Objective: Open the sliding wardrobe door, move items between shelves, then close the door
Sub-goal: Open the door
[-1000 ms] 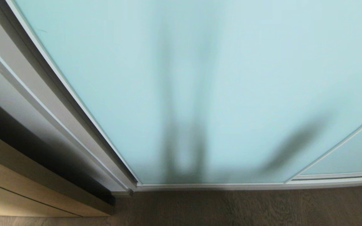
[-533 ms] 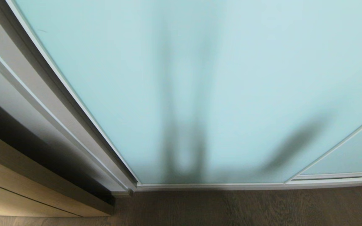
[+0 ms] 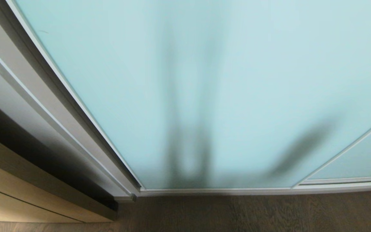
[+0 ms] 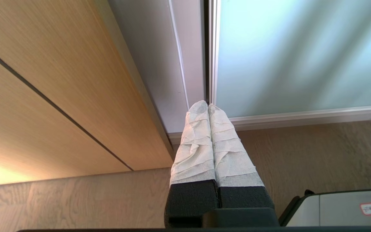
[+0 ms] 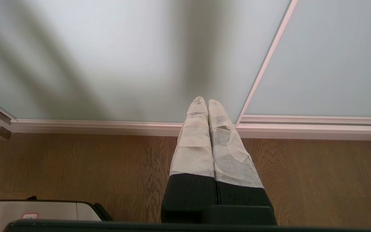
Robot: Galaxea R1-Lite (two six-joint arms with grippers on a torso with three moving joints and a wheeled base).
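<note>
No readable text, brand, number or sign is shown. A small white sticker with a red outline [image 4: 369, 208] is seen on the grey robot base [image 4: 340, 209], but its marks cannot be read.

**Pale glass, warm wood**

The sliding wardrobe door [image 3: 237, 80] is frosted pale blue-green, framed in thin white-silver. Beside it, the cabinet front [image 4: 60, 96] is light honey wood. Below the door, the floor [image 5: 76, 167] shows brown wood grain. Both end effectors wear creased white wrap over black: left end effector [image 4: 208, 108], right end effector [image 5: 207, 101].
</note>
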